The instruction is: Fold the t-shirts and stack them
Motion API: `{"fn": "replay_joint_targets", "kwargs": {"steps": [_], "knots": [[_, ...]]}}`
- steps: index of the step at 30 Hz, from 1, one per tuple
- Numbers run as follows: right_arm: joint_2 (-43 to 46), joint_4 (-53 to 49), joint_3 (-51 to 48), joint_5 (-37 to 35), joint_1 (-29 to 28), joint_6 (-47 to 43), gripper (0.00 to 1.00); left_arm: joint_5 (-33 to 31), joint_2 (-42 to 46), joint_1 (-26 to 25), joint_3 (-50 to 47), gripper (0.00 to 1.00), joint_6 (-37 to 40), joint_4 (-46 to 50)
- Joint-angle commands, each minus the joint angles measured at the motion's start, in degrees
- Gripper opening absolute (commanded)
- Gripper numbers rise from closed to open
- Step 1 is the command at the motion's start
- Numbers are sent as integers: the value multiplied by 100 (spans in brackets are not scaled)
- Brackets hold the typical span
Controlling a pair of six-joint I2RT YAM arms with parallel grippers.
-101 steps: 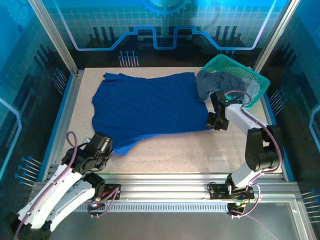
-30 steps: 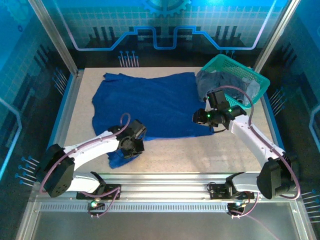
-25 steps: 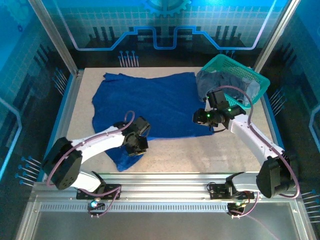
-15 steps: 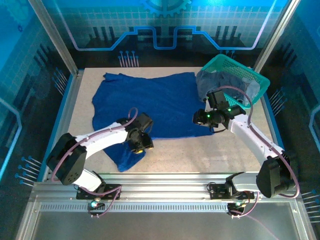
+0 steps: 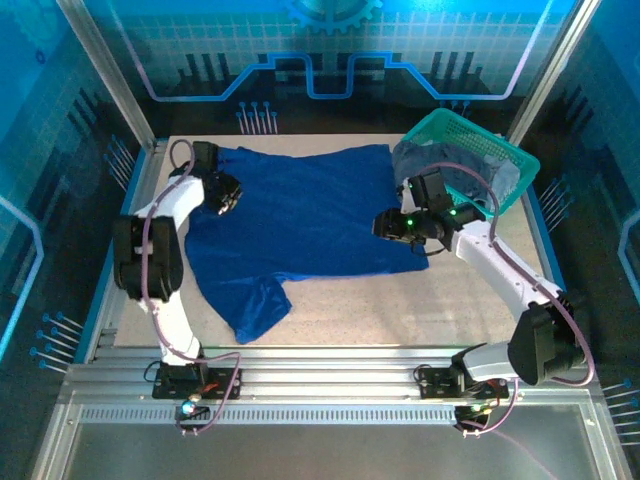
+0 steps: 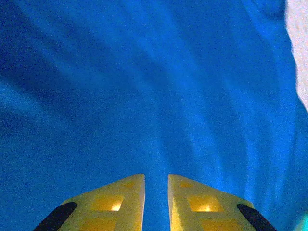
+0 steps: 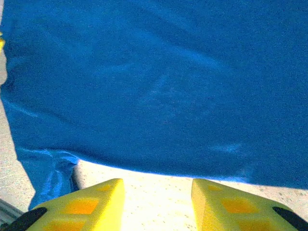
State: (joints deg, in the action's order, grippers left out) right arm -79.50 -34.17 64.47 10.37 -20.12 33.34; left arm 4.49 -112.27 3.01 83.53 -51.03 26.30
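The table [image 5: 420, 300] is seen from above, and most of its far half is covered by the royal blue t-shirt [image 5: 300, 215], which is spread flat from the centre out toward 10 o'clock. One flap of it [image 5: 255, 305] is trailed toward 7 o'clock, close to the near edge. At 1 o'clock the teal mesh basket [image 5: 470, 125] is set at an angle in the far right corner, and duller grey-blue t-shirts [image 5: 425, 160] are heaped inside it, spilling over the wall that faces the blue shirt.

The left gripper [image 5: 222, 190] is found at 10 o'clock, over the far left part of the blue shirt. In the left wrist view the left gripper [image 6: 156, 179] is held with its jaws narrowly apart, and the blue cloth [image 6: 144, 86] is seen through the slit. Whether the tips are touching the cloth cannot be told.

At 3 o'clock, the right gripper [image 5: 385, 228] is placed at the shirt's right edge, just beside the basket. In the right wrist view the right gripper [image 7: 156, 185] is spread wide, bare table is seen between the yellow fingers [image 7: 96, 202], and the shirt's hem [image 7: 168, 72] is laid just beyond the tips.
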Motion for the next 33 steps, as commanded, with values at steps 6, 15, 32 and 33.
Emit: {"fn": "replay_joint_targets", "kwargs": {"steps": [6, 15, 32, 33], "knots": [[-356, 202, 390, 402, -118, -83, 43, -529, -1132, 622, 559, 16, -524, 575], [-855, 275, 613, 438, -192, 32, 44, -667, -160, 1198, -1257, 14, -900, 816], [-2623, 294, 1827, 325, -440, 7, 45, -724, 226, 955, 238, 41, -317, 371], [-2725, 257, 1945, 319, -432, 2, 45, -810, -33, 963, 572, 42, -312, 433]]}}
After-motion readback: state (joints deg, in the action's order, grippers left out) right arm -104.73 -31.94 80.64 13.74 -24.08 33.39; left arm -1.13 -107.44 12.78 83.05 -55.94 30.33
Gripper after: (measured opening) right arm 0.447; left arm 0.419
